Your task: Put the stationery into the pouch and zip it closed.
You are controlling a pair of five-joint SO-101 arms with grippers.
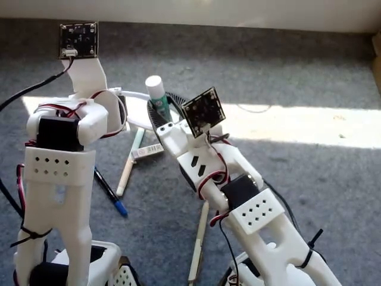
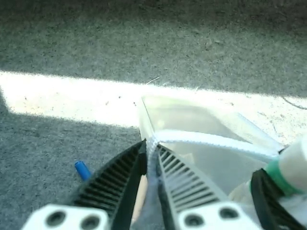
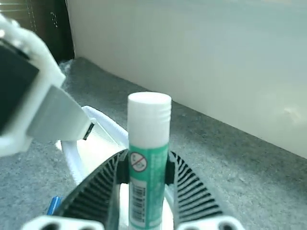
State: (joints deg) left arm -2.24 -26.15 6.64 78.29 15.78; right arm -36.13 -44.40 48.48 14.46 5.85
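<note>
The right tool [image 3: 146, 162] grips an upright glue stick [image 3: 149, 124] near the mouth of the clear pouch [image 2: 192, 117], whose zipper rim [image 2: 211, 139] the left tool [image 2: 151, 158] pinches narrowly; lowered off-centre, the stick may strike the rim, pull it from that thin pinch and fall outside.

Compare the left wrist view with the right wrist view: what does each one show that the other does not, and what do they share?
Left wrist view: the left gripper shut on the white zip edge of the pouch, whose clear inside is open and lit, and a sunlit strip of carpet.
Right wrist view: the right gripper shut on the upright glue stick, with its white cap in full and part of its label, and a pale wall behind.
Both: the pouch, the glue stick, the blue pen cap and grey carpet.
</note>
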